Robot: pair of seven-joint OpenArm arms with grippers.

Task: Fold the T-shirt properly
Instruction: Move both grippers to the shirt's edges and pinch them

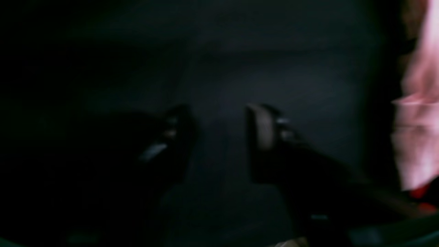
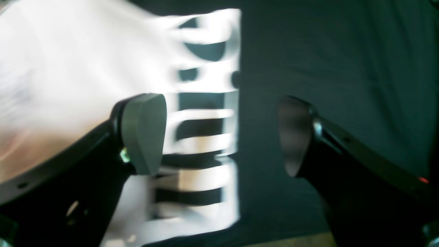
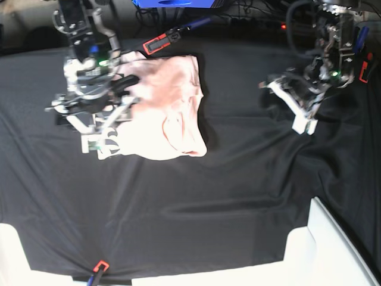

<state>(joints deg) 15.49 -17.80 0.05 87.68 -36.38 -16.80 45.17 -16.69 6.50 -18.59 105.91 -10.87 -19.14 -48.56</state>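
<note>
The right gripper stands with its jaws wide, the left one's are partly open and still opening, and nothing is between either pair. Taking the T-shirt (image 3: 165,110) as the landmark: the black cloth (image 3: 196,202) that covers the table spreads under it and far out on every side, wrinkled in shallow ridges. That shirt, pale pink, lies bunched into a rough folded block in the far part of the cloth, at the left of the base view; its printed side shows along one edge, where the right wrist view catches black lettering and stripes (image 2: 200,130) ending at a straight border against the dark cloth.

Right gripper (image 3: 98,128) hangs over the shirt's printed edge; in its own view (image 2: 223,133) one grey pad (image 2: 144,132) sits above the pink fabric and the other above bare cloth, neither pressing on the shirt. Left gripper (image 3: 292,104) is well apart from the shirt, over bare cloth; its blurred wrist view (image 1: 219,127) shows only a pink strip (image 1: 416,137) at the frame's right edge.
</note>
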